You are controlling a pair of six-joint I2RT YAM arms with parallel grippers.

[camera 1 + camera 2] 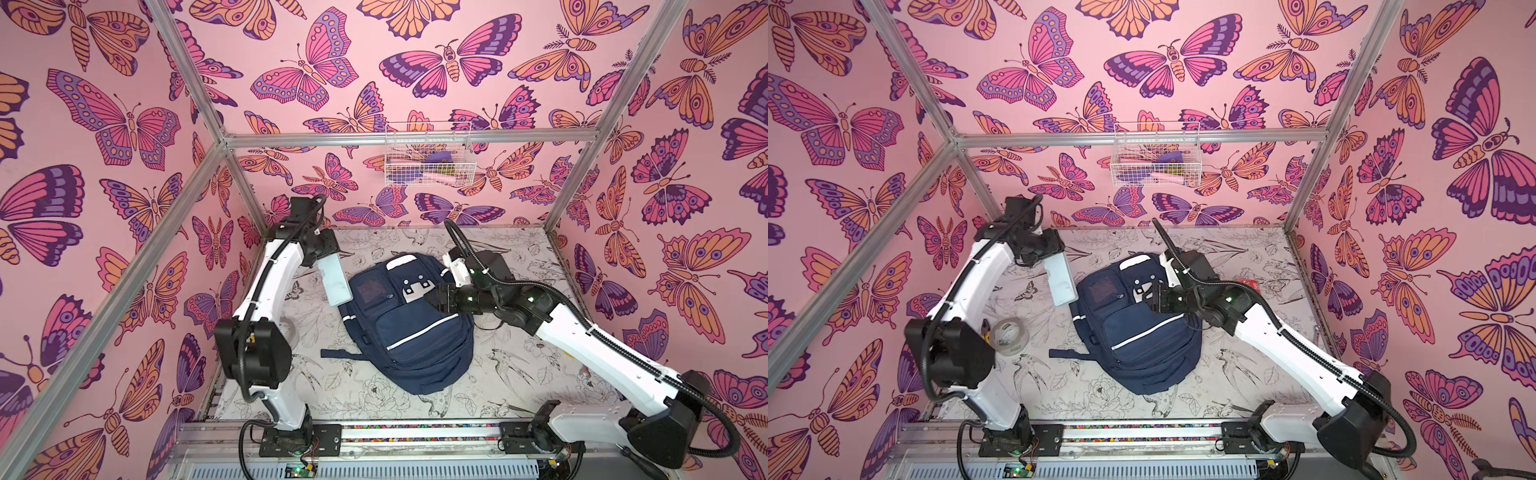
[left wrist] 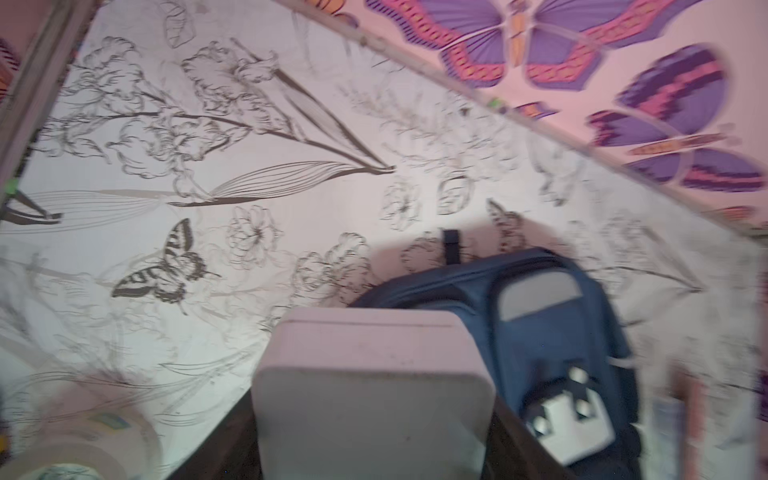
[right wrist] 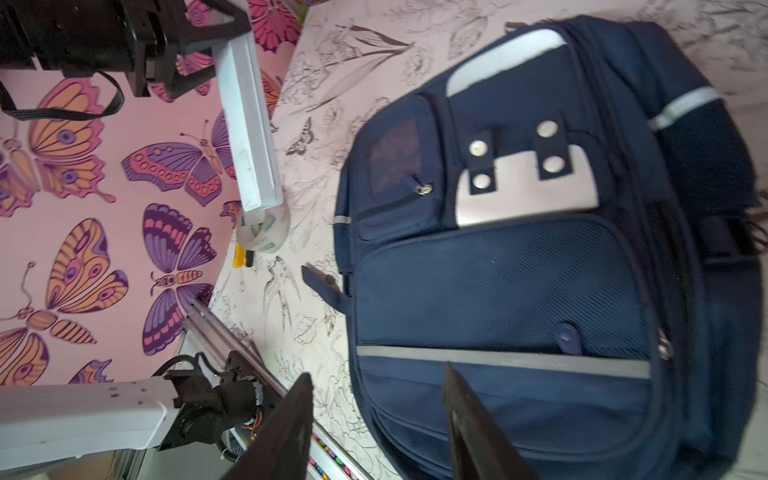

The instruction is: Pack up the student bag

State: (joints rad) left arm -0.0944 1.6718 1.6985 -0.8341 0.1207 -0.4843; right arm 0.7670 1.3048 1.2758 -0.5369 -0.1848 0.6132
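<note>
Holding a white box beside the student bag.

My left claw (image 1: 326, 255) is pinching one end of a white box (image 1: 336, 279), which is hanging tilted just beside the student bag (image 1: 411, 332). The bag is lying front-up in the middle of the worktop (image 1: 519, 374). My right claw (image 3: 378, 432) is hovering over the bag's front pockets, jaws spread and gripping nothing.

Three sides: pink wall panels printed with orange-purple butterflies (image 1: 332, 62). Silver aluminium frame rails (image 1: 311, 139) at the joints. White wire basket (image 1: 415, 174) hangs on the back rail. White tabletop with black line-drawn flowers and birds (image 1: 374, 399). Lighting even, soft.
</note>
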